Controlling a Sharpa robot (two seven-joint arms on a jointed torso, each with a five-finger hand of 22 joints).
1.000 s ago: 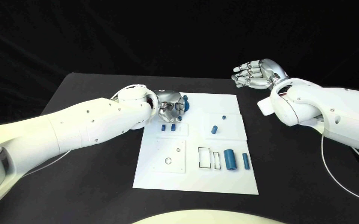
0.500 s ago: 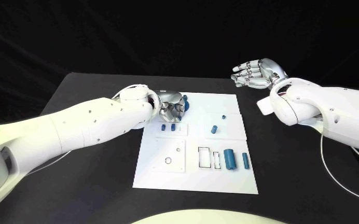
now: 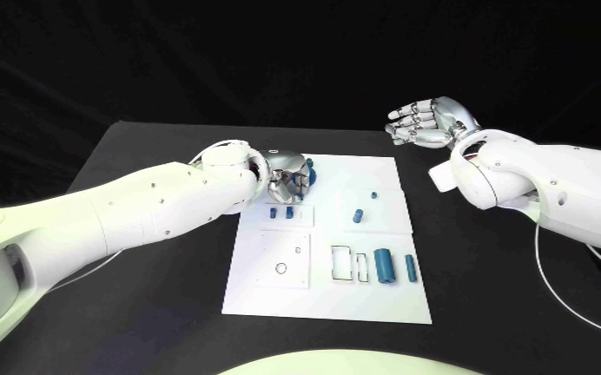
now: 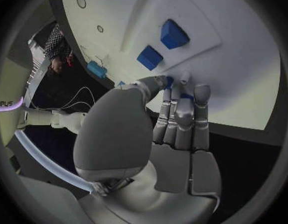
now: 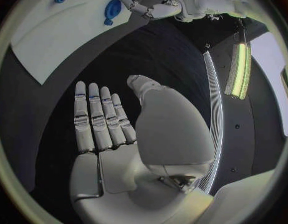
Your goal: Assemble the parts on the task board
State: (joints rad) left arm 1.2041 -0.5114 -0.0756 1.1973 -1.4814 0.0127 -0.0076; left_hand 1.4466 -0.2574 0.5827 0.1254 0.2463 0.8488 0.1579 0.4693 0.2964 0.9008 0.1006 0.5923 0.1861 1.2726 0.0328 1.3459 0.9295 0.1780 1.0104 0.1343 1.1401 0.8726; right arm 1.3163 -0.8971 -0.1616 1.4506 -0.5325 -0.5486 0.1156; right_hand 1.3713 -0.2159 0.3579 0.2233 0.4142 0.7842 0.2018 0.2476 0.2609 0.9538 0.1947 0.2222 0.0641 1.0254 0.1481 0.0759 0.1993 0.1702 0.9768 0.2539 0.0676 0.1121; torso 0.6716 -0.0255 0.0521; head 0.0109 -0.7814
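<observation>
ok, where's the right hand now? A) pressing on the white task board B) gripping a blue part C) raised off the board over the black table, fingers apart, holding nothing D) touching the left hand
C: the silver right hand hangs past the far right corner of the white task board, over the black table, its palm bare.

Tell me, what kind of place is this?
Probably a robot lab or demo booth: a black table against a dark backdrop, a white task board with small blue parts, and two robot arms working over it.
</observation>
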